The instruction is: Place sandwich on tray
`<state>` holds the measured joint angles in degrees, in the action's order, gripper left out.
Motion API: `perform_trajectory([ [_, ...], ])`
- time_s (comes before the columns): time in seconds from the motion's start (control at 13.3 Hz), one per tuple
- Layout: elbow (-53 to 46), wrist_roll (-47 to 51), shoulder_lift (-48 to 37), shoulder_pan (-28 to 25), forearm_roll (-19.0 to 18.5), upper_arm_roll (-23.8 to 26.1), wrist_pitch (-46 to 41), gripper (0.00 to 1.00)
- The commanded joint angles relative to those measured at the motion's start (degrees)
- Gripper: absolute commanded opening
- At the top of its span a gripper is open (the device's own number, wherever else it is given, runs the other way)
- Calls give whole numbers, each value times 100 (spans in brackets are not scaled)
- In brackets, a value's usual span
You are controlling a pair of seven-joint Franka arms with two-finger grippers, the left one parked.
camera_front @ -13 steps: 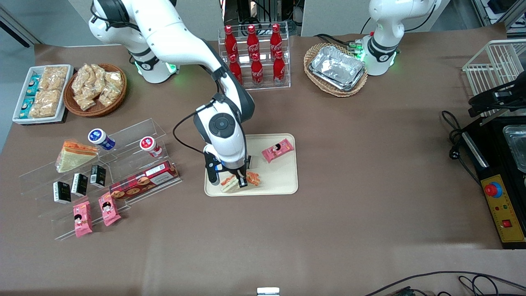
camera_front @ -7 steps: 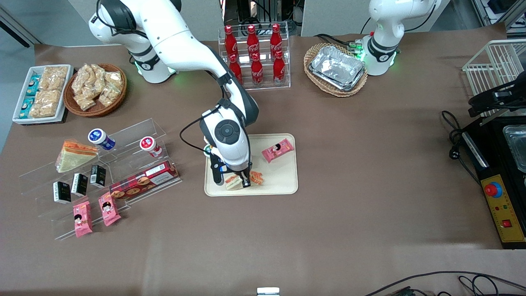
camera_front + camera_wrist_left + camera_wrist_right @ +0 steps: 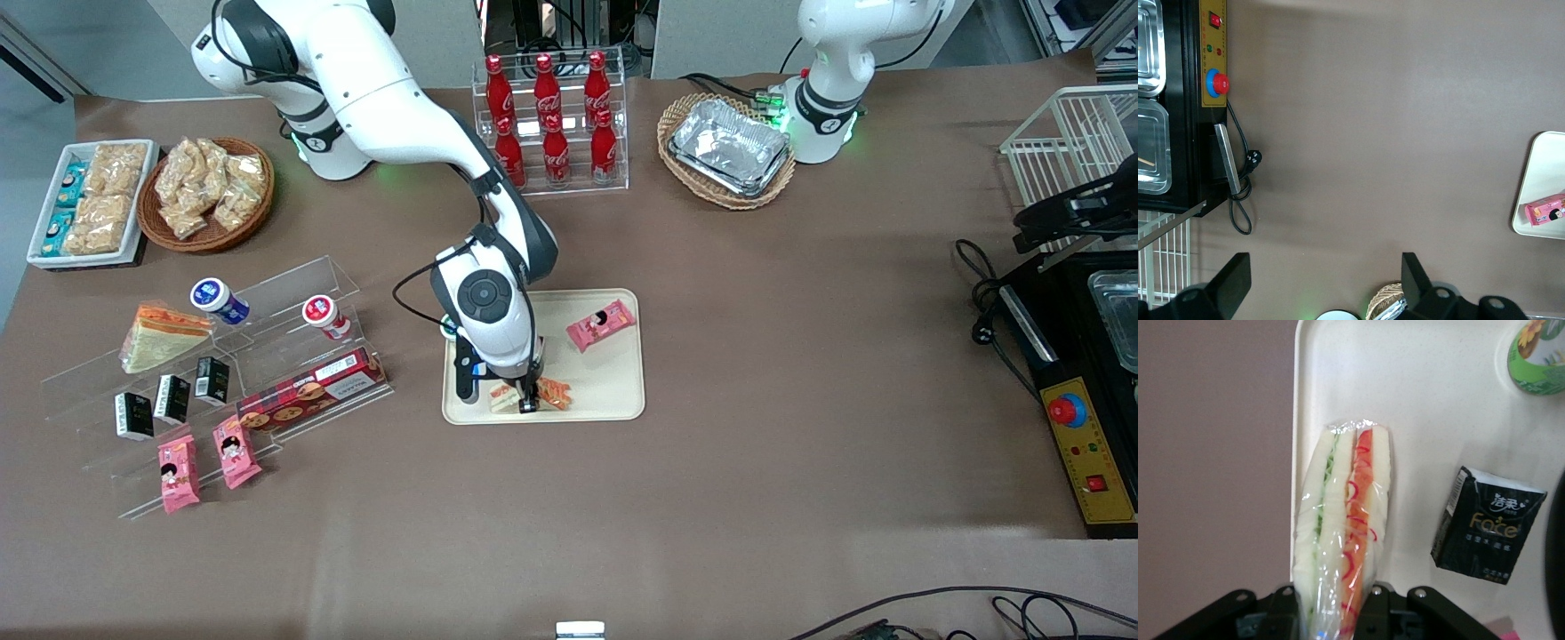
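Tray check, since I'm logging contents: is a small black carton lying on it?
Yes: a black carton lies on the tray beside the sandwich in the gripper.

We saw cream sandwich (image 3: 1341,533) with orange-red filling on beige tray (image 3: 1431,420); beside it black carton (image 3: 1486,523), gold lettering.

sandwich (image 3: 1341,533): a clear-wrapped wedge showing pale cream bread with an orange-red and green filling edge; it is standing on edge, sitting over the tray's front rim area, clamped between the gripper (image 3: 514,397) fingers.
tray (image 3: 613,382): a cream-beige rectangle with rounded corners and low rim, lying flat mid-table.
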<state>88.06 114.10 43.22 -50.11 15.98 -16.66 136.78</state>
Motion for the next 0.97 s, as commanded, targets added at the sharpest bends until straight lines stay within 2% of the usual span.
perform_trajectory([
  [0.0, -367, 121, 282, 98, 142, -4, 77, 25],
  [0.07, -438, 191, 335, 124, 142, -4, 77, 50],
  [0.15, -456, 261, 388, 133, 142, -4, 155, 94],
  [0.22, -456, 262, 388, 133, 142, -4, 217, 100],
  [0.53, -456, 271, 240, 125, 134, -13, 191, 100],
  [0.75, -456, -604, -453, 387, 107, 22, -842, 100],
  [0.9, -439, -1011, -989, 441, 81, 5, -1056, 100],
])
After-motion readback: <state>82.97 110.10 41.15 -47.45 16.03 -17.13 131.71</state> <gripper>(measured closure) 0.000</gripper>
